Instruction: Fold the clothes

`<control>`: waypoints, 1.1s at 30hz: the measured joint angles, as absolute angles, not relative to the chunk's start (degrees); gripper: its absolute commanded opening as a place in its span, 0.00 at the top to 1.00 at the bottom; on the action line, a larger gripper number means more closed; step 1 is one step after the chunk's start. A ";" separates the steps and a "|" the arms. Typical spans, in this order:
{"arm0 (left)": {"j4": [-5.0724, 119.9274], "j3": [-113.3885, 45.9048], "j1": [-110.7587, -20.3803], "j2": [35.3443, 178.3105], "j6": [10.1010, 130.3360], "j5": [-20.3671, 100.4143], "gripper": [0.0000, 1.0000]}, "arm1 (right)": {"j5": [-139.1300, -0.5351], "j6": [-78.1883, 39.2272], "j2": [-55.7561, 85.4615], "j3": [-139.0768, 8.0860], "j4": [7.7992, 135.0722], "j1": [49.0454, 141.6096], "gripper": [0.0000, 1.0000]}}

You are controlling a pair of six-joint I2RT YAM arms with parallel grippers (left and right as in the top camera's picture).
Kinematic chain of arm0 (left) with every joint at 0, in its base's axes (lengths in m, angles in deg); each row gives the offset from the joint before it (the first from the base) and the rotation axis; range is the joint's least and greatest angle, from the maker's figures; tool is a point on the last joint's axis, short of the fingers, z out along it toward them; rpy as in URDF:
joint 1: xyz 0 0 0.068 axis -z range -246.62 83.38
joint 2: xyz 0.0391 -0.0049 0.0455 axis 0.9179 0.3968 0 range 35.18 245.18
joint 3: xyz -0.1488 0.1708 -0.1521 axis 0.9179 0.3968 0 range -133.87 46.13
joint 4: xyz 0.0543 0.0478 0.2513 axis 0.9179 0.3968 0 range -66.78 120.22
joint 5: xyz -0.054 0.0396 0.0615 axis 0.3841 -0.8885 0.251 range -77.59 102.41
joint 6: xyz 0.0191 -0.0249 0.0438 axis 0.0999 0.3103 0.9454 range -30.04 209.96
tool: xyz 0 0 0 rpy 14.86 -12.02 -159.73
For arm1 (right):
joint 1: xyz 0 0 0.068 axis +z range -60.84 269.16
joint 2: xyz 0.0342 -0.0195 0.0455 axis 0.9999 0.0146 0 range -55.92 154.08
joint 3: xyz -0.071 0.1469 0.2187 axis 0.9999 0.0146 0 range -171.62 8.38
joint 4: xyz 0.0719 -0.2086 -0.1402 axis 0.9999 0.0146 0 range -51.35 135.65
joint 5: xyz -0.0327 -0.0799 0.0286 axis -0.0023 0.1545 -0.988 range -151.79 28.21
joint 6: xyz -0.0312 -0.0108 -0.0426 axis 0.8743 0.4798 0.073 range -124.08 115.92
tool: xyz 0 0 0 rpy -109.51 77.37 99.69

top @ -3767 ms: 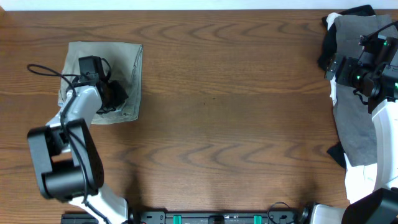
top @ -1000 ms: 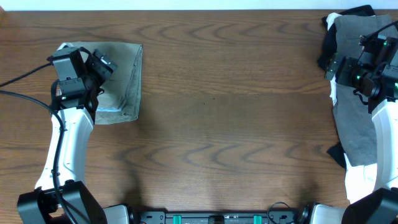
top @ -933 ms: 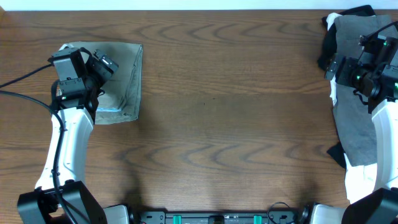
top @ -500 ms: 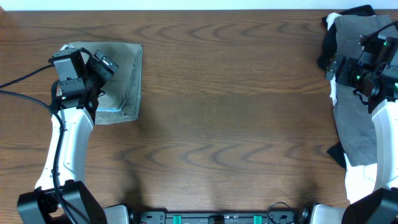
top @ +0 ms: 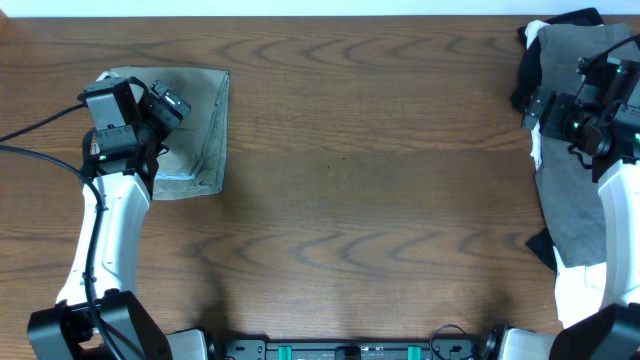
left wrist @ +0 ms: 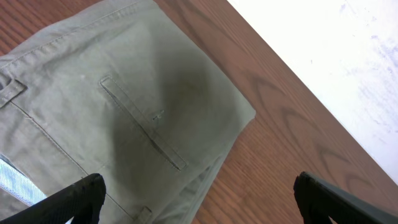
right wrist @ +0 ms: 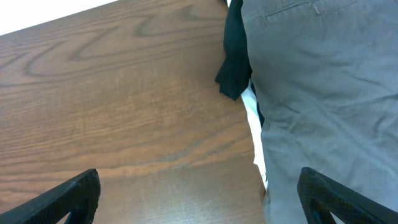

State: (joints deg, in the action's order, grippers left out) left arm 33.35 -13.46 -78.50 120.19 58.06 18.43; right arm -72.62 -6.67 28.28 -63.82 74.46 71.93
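Left tool (left wrist: 200, 198) up off folded shorts (top: 196, 125), released, right tool (right wrist: 200, 196) too; pocket (left wrist: 144, 124) wrist-view only.

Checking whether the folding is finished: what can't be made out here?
Overhead: the left arm covers the left side of the folded khaki-olive cotton shorts, hiding that edge.
Left wrist: the shorts run off the left and bottom edges.
Overhead: the right arm and the frame edge hide much of the grey fabric garment.
Right wrist: the black cloth and white cloth lie mostly under the grey one; their type is unclear.
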 measured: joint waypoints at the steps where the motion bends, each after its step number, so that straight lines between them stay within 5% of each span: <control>1: 33.33 -13.46 -78.50 120.19 58.06 18.43 0.02 | -72.64 -6.67 27.74 -63.80 74.75 71.93 0.01; 15: 33.33 -13.46 -78.50 120.19 58.06 18.43 0.02 | -72.47 -6.69 -3.74 -63.52 77.30 72.85 0.01; 25: 33.35 -13.46 -78.50 120.19 58.06 18.43 0.02 | -70.24 -4.25 -23.50 -62.71 80.36 85.02 0.01; 33: 33.35 -13.46 -78.50 120.19 58.06 18.41 0.02 | -69.41 -3.87 -36.65 -46.18 75.16 87.97 0.01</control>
State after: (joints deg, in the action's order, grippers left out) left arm 33.35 -13.46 -78.50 120.19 58.06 18.41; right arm -69.41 -3.87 -36.65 -46.18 75.16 87.97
